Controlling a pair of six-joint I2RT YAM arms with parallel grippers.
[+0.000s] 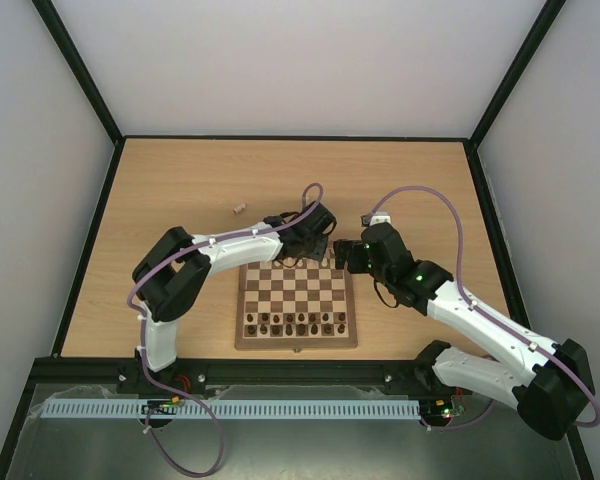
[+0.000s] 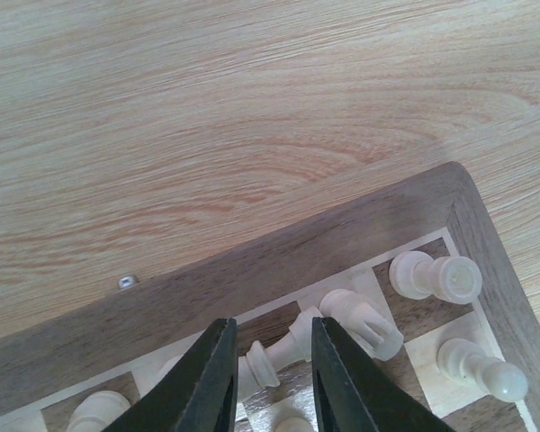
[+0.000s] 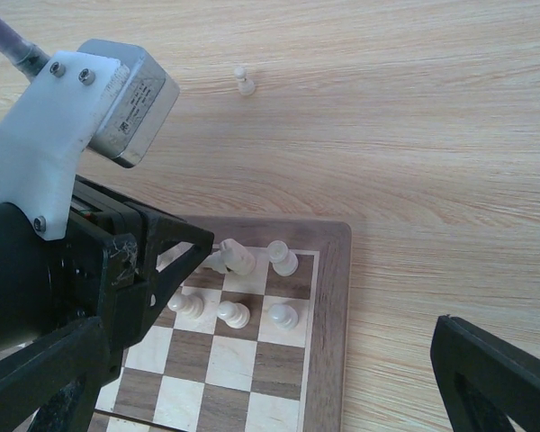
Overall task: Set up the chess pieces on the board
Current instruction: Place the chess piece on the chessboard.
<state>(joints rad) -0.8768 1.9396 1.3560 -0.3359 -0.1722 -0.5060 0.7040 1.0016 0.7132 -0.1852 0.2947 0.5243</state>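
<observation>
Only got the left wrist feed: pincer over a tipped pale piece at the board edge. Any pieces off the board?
Observer: Yes. One pale piece sits alone on the tabletop, beyond the far left corner of the board.
Operator: Dark side?
Observer: Dark pieces are lined up along the near edge of the board.
Operator: Right arm?
Observer: Right pincer is open, hovering near the board's far right corner, holding nothing.
</observation>
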